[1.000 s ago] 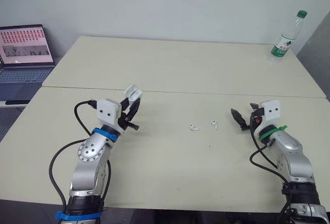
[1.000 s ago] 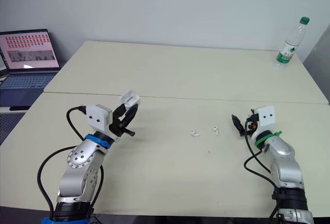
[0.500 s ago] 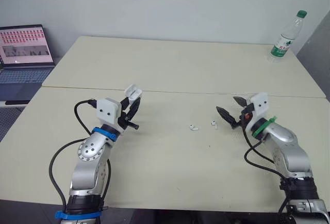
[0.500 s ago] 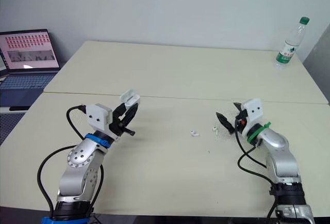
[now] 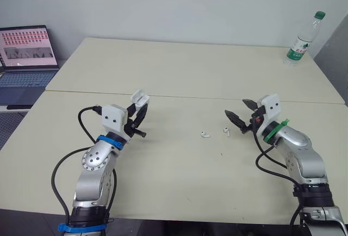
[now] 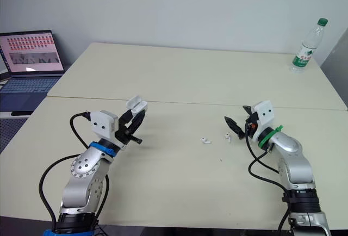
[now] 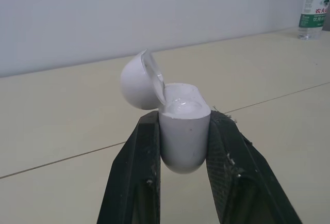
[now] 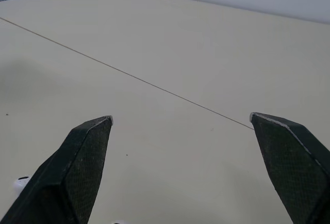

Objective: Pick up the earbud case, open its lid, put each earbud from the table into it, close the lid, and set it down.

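Earbud case [image 7: 184, 131]: one, lid up, so I judge you're at fetching the first earbud. Two earbuds lie on the table [image 5: 179, 181] just right of frame centre, the left-hand earbud [image 5: 204, 135] near the right-hand earbud [image 5: 225, 131]. Your right gripper [image 5: 237, 109] hovers just beside the latter, fingers spread. Next, lower it and pinch that one. Left of centre, your left gripper [image 5: 138, 108] clamps the case. Far back are one bottle [image 5: 298, 44] upper right and one laptop [image 5: 24, 56] upper left.

Head stereo above table [image 5: 179, 73]; wrist close-ups
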Controlling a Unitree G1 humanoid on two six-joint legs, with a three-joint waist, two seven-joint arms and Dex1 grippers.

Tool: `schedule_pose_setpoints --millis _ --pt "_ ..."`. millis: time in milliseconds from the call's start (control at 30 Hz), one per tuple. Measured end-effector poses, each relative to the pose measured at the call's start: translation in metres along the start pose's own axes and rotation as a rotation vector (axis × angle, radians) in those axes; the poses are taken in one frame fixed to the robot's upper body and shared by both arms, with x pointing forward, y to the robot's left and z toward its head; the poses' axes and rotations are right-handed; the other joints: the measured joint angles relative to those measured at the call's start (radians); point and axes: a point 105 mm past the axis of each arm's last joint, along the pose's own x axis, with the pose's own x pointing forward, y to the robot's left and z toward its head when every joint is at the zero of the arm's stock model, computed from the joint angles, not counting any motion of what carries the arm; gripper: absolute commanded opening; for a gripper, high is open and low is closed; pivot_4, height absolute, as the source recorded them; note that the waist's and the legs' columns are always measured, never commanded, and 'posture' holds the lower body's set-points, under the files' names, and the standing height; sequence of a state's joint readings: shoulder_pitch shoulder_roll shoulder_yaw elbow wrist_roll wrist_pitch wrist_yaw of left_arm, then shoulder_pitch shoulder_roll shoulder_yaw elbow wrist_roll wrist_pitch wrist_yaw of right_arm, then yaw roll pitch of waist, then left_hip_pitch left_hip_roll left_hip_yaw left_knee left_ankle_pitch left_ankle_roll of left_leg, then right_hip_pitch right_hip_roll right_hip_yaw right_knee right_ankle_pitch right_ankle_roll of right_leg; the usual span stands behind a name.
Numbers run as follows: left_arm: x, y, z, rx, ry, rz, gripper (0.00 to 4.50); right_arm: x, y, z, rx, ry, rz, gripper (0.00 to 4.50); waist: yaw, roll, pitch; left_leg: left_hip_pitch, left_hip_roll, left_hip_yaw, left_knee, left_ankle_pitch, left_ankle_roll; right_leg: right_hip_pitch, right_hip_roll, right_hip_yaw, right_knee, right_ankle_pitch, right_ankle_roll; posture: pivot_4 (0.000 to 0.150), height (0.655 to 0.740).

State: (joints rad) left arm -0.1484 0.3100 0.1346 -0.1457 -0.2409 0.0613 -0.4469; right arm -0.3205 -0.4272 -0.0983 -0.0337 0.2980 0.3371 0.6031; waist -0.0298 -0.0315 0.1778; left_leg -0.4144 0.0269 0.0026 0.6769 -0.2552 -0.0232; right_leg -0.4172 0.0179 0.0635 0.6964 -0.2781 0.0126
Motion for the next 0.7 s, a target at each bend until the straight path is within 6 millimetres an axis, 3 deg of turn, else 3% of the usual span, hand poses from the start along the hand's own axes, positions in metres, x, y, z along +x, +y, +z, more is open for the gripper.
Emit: schedule_pose_setpoints --millis 700 --pt "0.002 0.0 0.002 0.003 -0.009 -0.007 0.84 -0.013 -0.022 -0.019 0.051 0.045 -0.116 4.47 0.0 0.0 0.0 0.0 0.0 0.0 0.0 0.0 0.0 0.0 0.0 0.0 0.0 0.0 0.0 0.15 0.74"
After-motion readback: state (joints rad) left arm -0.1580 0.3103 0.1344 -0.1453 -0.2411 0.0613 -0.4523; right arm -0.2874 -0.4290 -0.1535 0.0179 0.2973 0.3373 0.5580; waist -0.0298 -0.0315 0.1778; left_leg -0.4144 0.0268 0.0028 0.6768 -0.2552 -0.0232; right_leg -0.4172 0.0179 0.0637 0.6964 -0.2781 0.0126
